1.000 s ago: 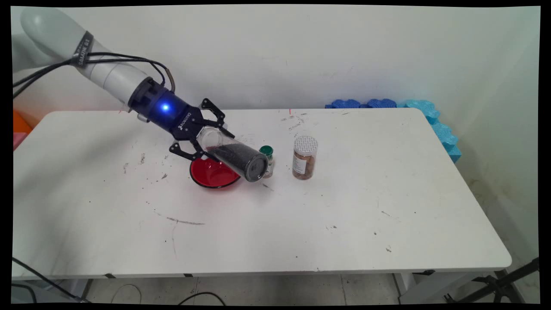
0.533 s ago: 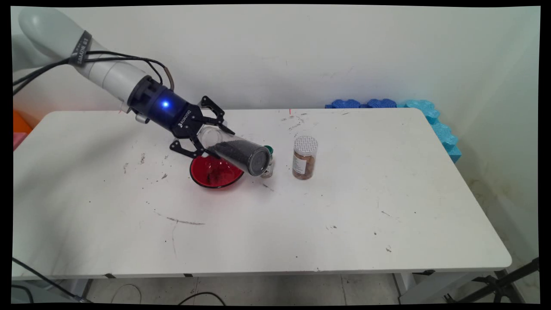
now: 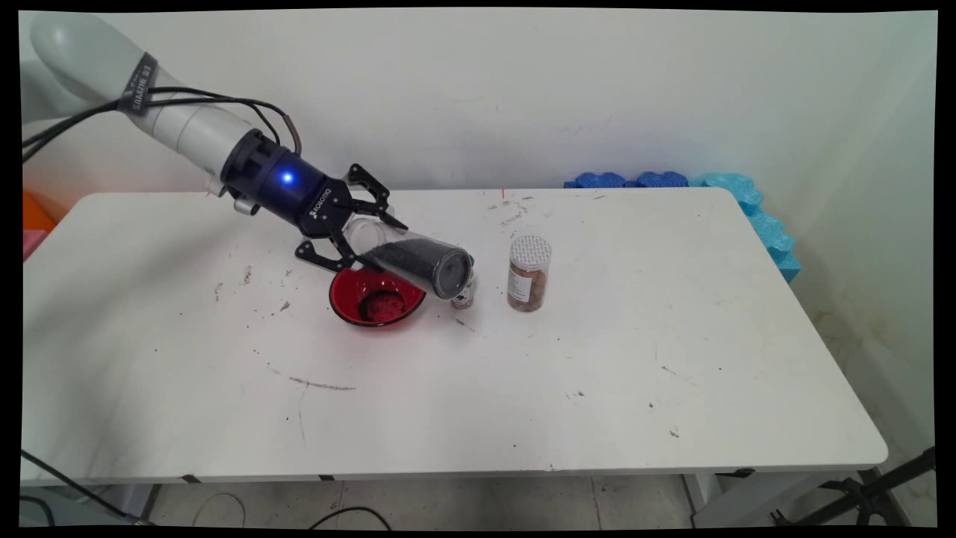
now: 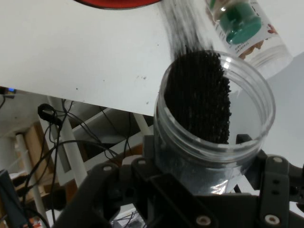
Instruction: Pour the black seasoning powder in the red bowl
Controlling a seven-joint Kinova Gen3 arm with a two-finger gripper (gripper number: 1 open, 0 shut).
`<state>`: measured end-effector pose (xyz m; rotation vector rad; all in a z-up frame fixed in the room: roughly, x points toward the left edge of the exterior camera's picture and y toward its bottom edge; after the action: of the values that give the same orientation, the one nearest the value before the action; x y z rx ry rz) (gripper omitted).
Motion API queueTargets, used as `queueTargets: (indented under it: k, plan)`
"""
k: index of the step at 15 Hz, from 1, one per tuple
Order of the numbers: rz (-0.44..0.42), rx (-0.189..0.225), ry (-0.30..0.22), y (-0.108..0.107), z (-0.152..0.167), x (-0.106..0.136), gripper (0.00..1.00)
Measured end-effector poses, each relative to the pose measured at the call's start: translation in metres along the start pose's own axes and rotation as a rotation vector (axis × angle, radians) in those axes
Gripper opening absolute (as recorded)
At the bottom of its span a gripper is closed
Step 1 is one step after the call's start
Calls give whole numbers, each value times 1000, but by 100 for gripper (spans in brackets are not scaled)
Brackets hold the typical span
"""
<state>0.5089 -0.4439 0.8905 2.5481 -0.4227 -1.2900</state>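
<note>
End effector (image 3: 367, 240): clamped on clear jar (image 3: 409, 259), tilted over red bowl (image 3: 376, 300)
Contents: black grains (image 4: 199, 97) spilling
Beside: green-capped bottle (image 4: 236, 20)

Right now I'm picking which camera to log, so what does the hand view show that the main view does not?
Hand view only: a stream of black grains leaving the clear jar's open mouth.
Main view only: a brown-filled jar standing right of the red bowl, and grains inside the bowl.
Both: the gripper clamped on the tilted jar, beside the green-capped bottle.
</note>
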Motion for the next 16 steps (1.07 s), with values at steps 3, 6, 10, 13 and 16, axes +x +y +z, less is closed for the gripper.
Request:
queueTargets:
  k: [3, 6, 10, 13, 16]
  plan:
    - [-10, -4, -5, 0, 0, -1, 0]
    - [-23, -11, -12, 0, 0, -2, 0]
    - [-37, -19, -17, 0, 0, -3, 0]
    - [-51, -31, -23, 0, 0, -4, 0]
    - [-67, -45, -25, 1, -1, -4, 0]
